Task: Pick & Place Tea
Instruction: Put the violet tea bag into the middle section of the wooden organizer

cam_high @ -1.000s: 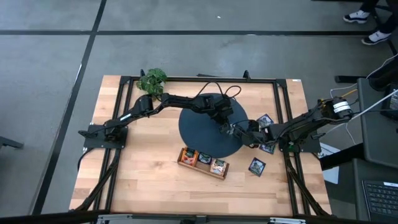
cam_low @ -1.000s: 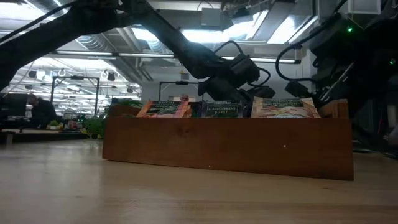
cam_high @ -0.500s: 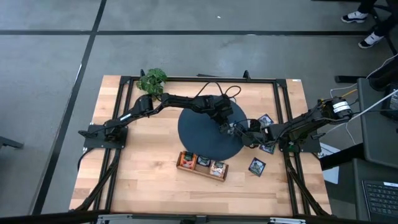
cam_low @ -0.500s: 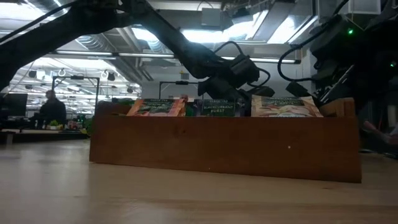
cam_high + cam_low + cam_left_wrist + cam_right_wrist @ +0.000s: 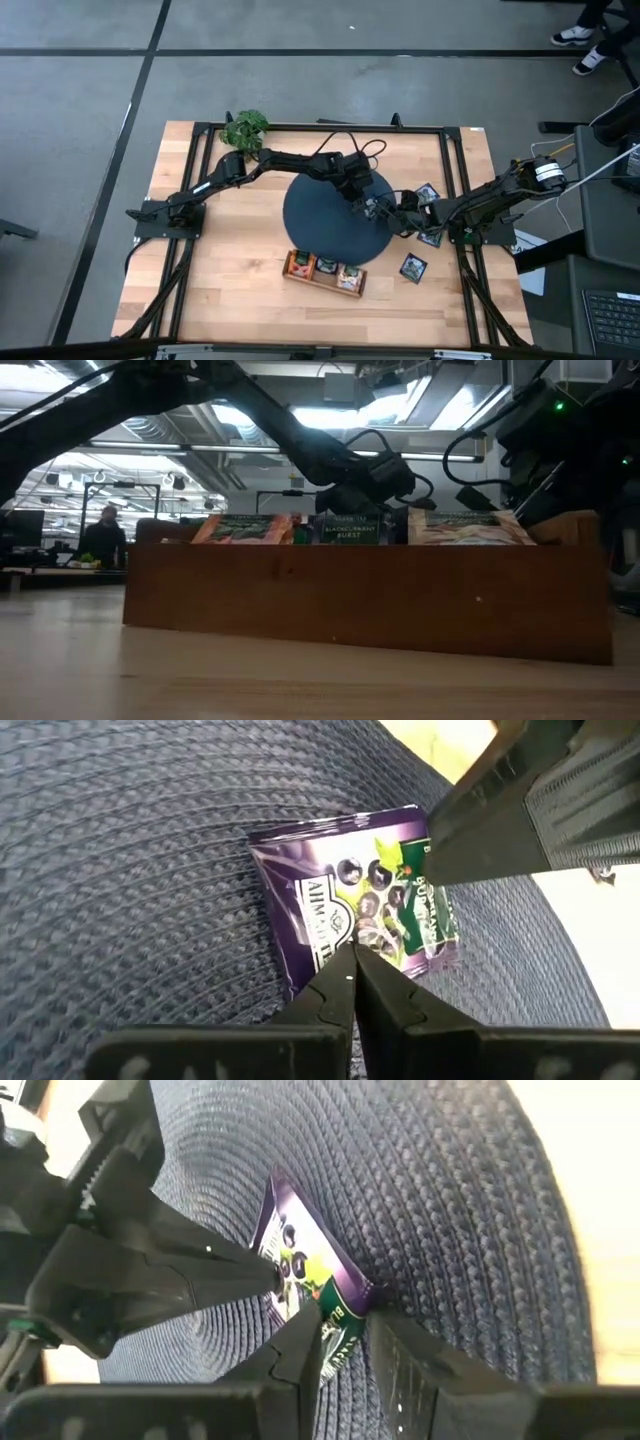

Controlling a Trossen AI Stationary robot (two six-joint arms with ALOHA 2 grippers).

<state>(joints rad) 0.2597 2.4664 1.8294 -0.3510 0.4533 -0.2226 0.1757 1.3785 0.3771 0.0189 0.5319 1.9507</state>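
Currently: purple tea sachet point(image 5: 355, 905) on round mat point(image 5: 320, 215), frame centre.
Left gripper point(image 5: 352, 960) pinched on one edge; right gripper point(image 5: 345, 1335) is part open around the other.

Purple tea sachet point(image 5: 355, 915) tilted on mat, others in tray

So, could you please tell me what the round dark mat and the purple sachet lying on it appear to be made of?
The round dark blue-grey mat looks woven, perhaps cord or plastic fibre: braided ribs run in rings across its matte surface. The small purple tea sachet looks like printed foil or coated paper: flat, crisp-edged, faintly glossy, with berry and leaf artwork. Which of the two I cannot tell.
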